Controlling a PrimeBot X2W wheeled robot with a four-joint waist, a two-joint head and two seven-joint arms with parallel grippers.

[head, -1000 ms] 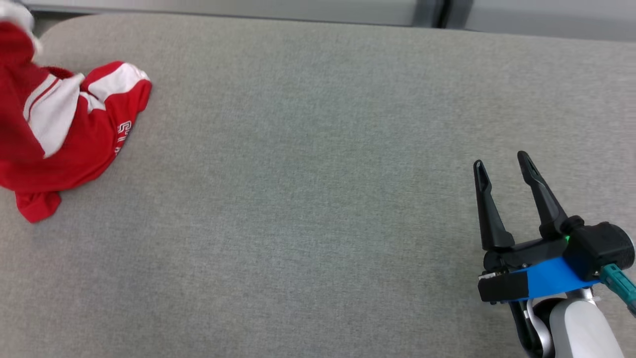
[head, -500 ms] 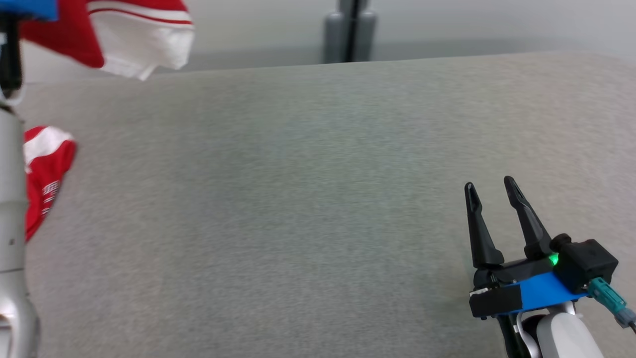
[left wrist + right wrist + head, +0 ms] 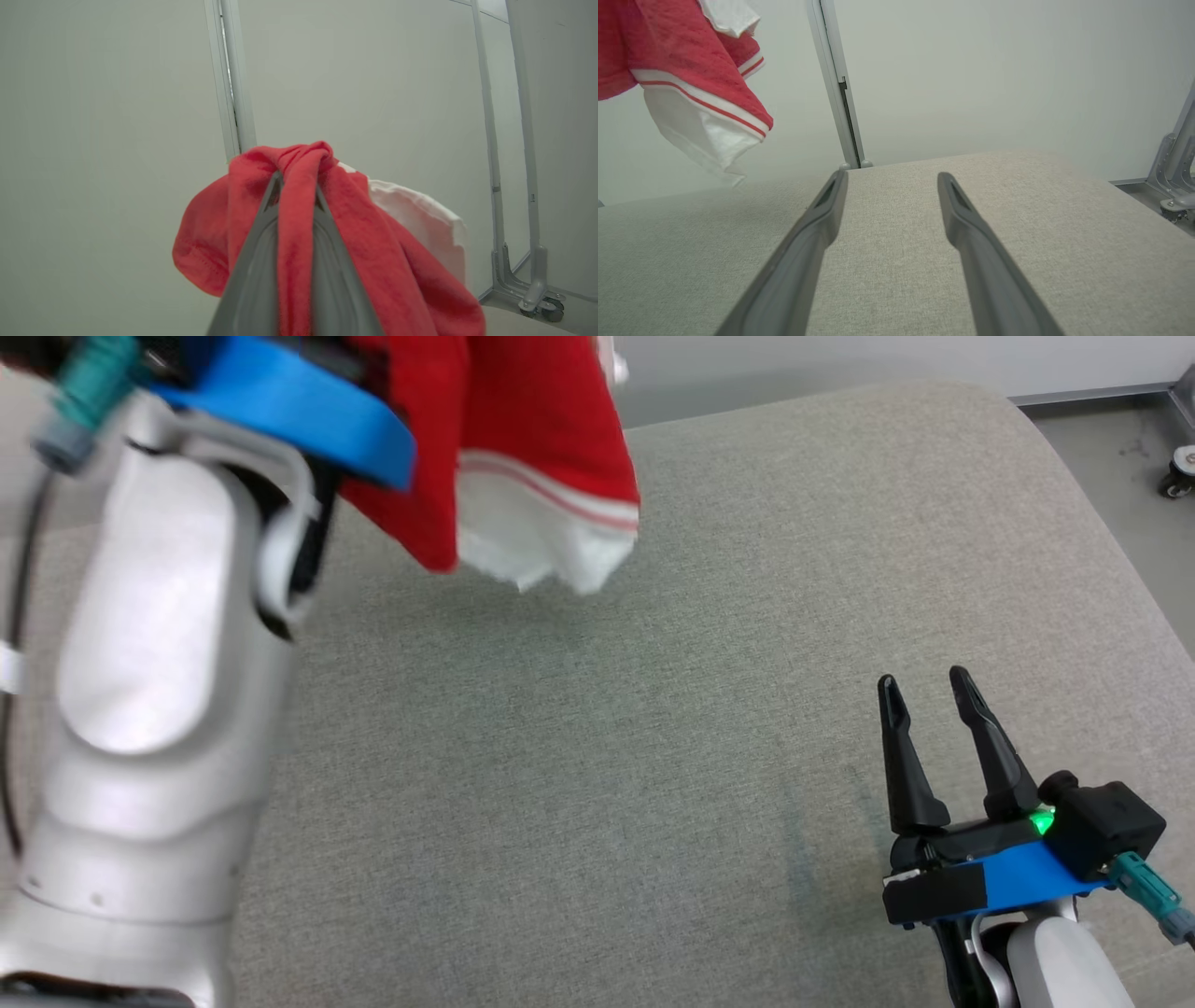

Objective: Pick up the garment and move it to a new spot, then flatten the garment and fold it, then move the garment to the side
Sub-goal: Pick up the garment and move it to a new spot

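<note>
No writing, label, brand or number can be read anywhere, not even on the red garment (image 3: 541, 420).

The garment (image 3: 537, 439) is red knit cloth with a white panel and a thin red-and-white stripe where the two colours meet. It hangs in the air from my left hand (image 3: 296, 182), with a bunched red fold pinched tight between the two fingers and spilling over their tips. The rest drapes down loose and crumpled. The white end droops lowest, clear of the grey worktop (image 3: 672, 756) beneath it.
</note>
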